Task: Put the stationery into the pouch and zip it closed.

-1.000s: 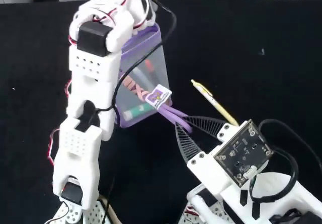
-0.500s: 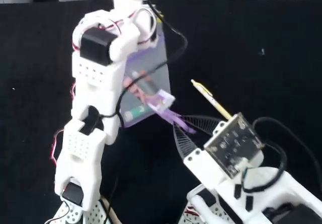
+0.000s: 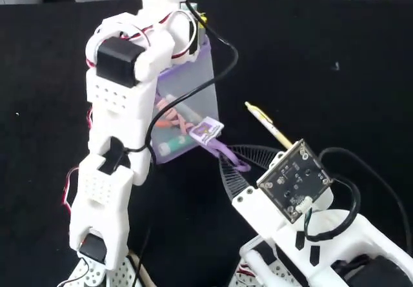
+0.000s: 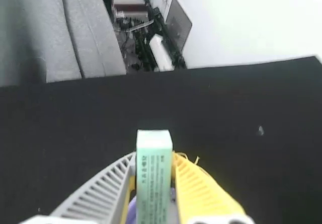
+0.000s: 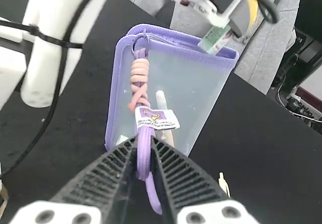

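Note:
A clear pouch (image 3: 190,97) with purple edging stands on the black table, with pens and a green-tipped item (image 3: 173,146) inside. In the right wrist view the pouch (image 5: 186,93) stands upright, and a pink and purple cord (image 5: 140,90) with a tag hangs from its zip. My right gripper (image 5: 144,156) is shut on the purple strap, seen from above as black fingers (image 3: 233,178) just below the tag (image 3: 208,131). My left gripper (image 4: 153,156) is shut on a pale green eraser (image 4: 153,176), held at the pouch's top corner (image 5: 217,34). A yellow pen (image 3: 274,131) lies on the table beside the pouch.
The black table (image 3: 335,74) stretches open to the right of the pouch. The left arm's white body (image 3: 113,138) stands close along the pouch's left side. Grey furniture and cables (image 4: 146,38) lie beyond the table's far edge.
The right gripper has stayed almost still with the strap, and the tag is in nearly the same place. The left arm has moved towards the pouch's top and the pouch now stands more upright.

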Controlling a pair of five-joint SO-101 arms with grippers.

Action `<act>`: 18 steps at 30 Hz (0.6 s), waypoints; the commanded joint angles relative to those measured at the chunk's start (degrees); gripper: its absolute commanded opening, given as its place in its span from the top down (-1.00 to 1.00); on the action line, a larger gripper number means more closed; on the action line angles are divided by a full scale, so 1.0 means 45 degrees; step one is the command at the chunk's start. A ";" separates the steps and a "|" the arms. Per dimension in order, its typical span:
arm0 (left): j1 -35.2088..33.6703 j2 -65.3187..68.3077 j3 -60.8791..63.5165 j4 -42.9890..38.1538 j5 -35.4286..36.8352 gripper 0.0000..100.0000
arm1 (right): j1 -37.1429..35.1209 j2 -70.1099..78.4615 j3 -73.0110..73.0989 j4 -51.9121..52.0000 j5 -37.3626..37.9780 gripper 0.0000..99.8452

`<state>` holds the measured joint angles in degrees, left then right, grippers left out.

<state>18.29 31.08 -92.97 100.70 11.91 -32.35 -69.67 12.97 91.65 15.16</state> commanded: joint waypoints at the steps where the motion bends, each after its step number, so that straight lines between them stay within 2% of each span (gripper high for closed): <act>1: 0.0029 0.0195 -0.0205 0.0059 -0.0508 0.94 | -0.0176 -0.0068 -0.0049 -0.0313 0.0117 0.98; 6: 0.0479 0.0352 -0.0166 0.0059 -0.2071 0.94 | -0.0176 -0.0068 -0.0049 -0.0313 0.0117 0.98; 11: 0.0596 0.0332 -0.0166 0.0059 -0.2247 0.91 | -0.0176 -0.0068 -0.0049 -0.0313 0.0117 0.98; 16: 0.0596 0.0234 -0.0166 0.0059 -0.1993 0.49 | -0.0176 -0.0068 -0.0049 -0.0313 0.0117 0.98; 18: 0.0596 0.0215 -0.0342 0.0059 -0.1582 0.47 | -0.0176 -0.0068 -0.0049 -0.0313 0.0117 0.98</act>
<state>20.40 33.19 -92.97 100.70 2.33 -32.35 -69.67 12.97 91.65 15.16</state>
